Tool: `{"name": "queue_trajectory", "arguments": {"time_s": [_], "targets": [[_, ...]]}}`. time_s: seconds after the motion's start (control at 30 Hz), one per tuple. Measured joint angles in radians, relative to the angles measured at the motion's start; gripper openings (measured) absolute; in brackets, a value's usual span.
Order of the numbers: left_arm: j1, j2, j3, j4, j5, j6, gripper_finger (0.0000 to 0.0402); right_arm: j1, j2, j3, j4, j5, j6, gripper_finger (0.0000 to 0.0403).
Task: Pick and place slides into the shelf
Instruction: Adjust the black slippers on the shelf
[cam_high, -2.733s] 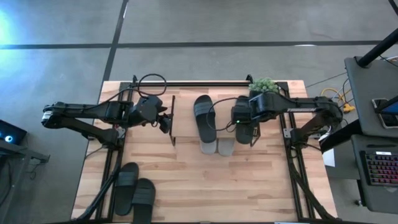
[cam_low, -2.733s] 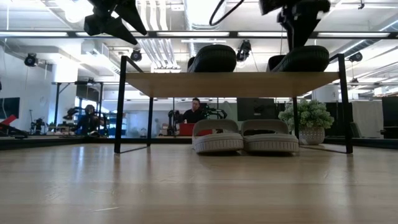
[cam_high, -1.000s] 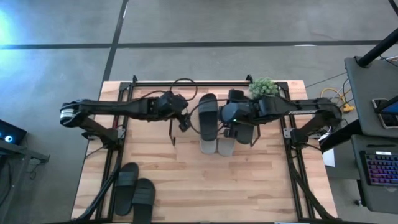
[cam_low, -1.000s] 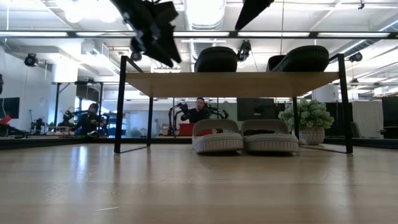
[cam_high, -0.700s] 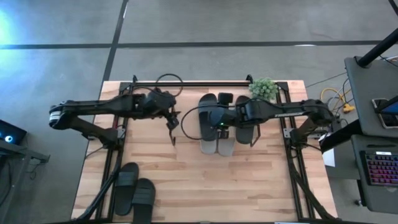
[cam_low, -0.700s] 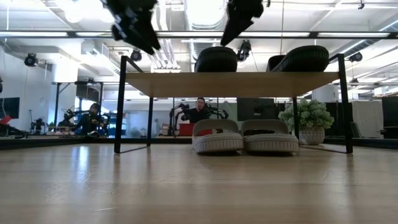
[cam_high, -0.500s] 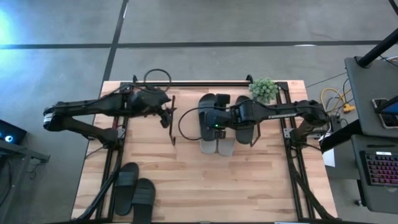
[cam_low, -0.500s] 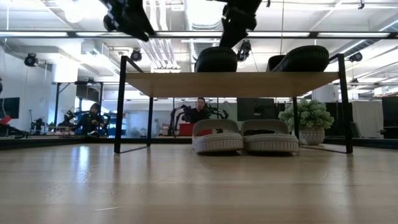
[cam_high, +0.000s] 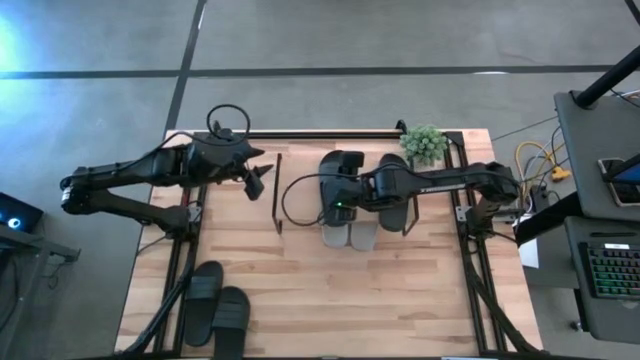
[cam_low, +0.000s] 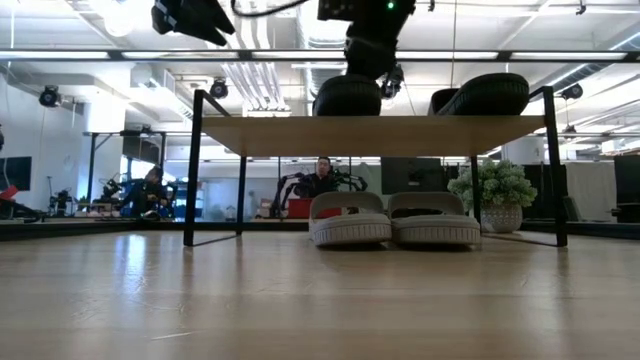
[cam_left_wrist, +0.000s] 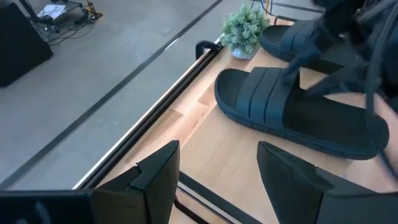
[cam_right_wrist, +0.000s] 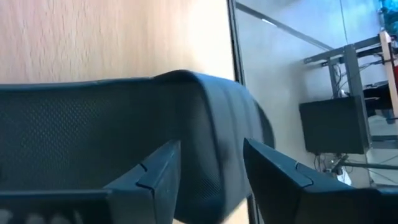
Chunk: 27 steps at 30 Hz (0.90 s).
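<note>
Two black slides lie on the shelf's top board (cam_low: 250, 135), one (cam_high: 328, 172) toward the left and one (cam_high: 397, 168) under my right arm. Two light grey slides (cam_low: 350, 222) (cam_low: 433, 222) rest on the table under the board. Two more black slides (cam_high: 217, 303) lie at the table's near left corner. My right gripper (cam_high: 334, 200) (cam_right_wrist: 211, 177) is open, low over the left black slide (cam_right_wrist: 149, 124), one finger on either side of its strap. My left gripper (cam_high: 258, 182) (cam_left_wrist: 217, 180) is open in the air left of the shelf. My right gripper comes at the left black slide (cam_low: 347, 97) from above, pointing down, with its open fingers (cam_right_wrist: 155, 177) close over the slide's strap. I cannot tell whether they touch it. The slide lies flat on the shelf's top board.
A small potted plant (cam_high: 424, 143) stands at the far right of the table, beside the shelf. The shelf's black wire legs (cam_high: 278, 192) mark its left end. Bare tabletop (cam_high: 330, 300) stretches along the near side. People sit in the room behind.
My right gripper has swung toward the table's left, from above the right black slide to above the left one. My left gripper has drawn back from the shelf toward the table's left and far edge. The left black slide has shifted a little to the right and turned straighter; the other slides have stayed put.
</note>
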<state>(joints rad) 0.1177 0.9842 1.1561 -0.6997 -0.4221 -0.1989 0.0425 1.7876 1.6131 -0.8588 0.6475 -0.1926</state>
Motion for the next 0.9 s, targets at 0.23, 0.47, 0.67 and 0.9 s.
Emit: {"name": "queue_trajectory", "arguments": {"time_s": [0.23, 0.47, 0.67, 0.9], "targets": [[0.0, 0.002, 0.0, 0.001, -0.003, 0.005, 0.0201, -0.008, 0.029, 0.0, 0.009, 0.045, -0.008, 0.0116], [0.0, 0.018, 0.0, 0.001, -0.002, 0.007, 0.0201, -0.016, 0.027, 0.0, -0.016, 0.09, 0.009, 0.0046], [0.0, 0.036, 0.0, 0.001, -0.002, 0.027, 0.0201, -0.016, 0.024, 0.002, -0.137, 0.097, 0.075, 0.0012], [0.0, 0.043, 0.0, 0.001, -0.002, 0.027, 0.0201, -0.002, -0.035, 0.008, -0.217, 0.08, 0.089, 0.001]]}}
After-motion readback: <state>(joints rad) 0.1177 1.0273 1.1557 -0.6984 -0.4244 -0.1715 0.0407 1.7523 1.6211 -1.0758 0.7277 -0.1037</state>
